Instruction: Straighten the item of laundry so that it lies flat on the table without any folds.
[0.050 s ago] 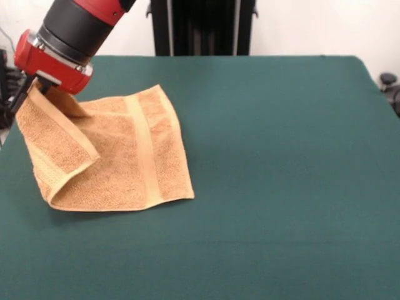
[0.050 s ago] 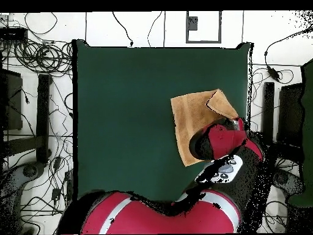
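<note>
Table, near part: the table (image 1: 281, 187) shows bare green cover across the front and out toward 3 o'clock in the front view; nothing lies there.
Towel, position: the towel (image 1: 134, 156) sits at about 9 o'clock in the front view, close to the table's edge on that side; in the overhead view it lies at about 2 o'clock, just above the arm.
Towel, shape: most of it rests flat, with one woven band running front to back. The side toward 9 o'clock is lifted and doubled over, making a slanted flap.
Raised corner: the flap's top runs up to 10 o'clock and disappears under the gripper (image 1: 39, 84).
Gripper: its red and black head (image 2: 215, 139) hangs over that corner. The cloth is pinched there, with the jaws clenched on it.
Step in hand: judged to be unfolding, with the corner raised but not laid out.
Next move calls for: carrying the corner outward toward 9 o'clock, lowering it until the flap opens, then letting go.
</note>
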Controlling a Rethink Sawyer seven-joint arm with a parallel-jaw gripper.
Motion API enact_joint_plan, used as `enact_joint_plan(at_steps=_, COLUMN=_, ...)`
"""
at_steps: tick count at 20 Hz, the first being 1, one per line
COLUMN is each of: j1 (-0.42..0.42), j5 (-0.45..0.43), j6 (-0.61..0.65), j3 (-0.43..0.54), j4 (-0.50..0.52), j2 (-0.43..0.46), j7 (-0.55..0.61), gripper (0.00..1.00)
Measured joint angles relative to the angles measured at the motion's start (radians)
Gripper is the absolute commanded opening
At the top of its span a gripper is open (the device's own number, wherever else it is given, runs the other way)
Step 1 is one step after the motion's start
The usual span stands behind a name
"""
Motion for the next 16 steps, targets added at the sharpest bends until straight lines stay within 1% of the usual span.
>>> enact_joint_plan(at_steps=5, j1=-0.027, j5=0.001, j6=0.000, j3=0.009, j4=0.000, j2=0.004, j7=0.000, gripper=0.00)
enact_joint_plan(at_steps=11, j1=-0.091, j5=0.000, j6=0.000, j3=0.025, j4=0.000, j2=0.006, j7=0.000, gripper=0.00)
enact_joint_plan(at_steps=16, j1=-0.102, j5=0.000, j6=0.000, j3=0.025, j4=0.000, j2=0.008, j7=0.000, gripper=0.00)
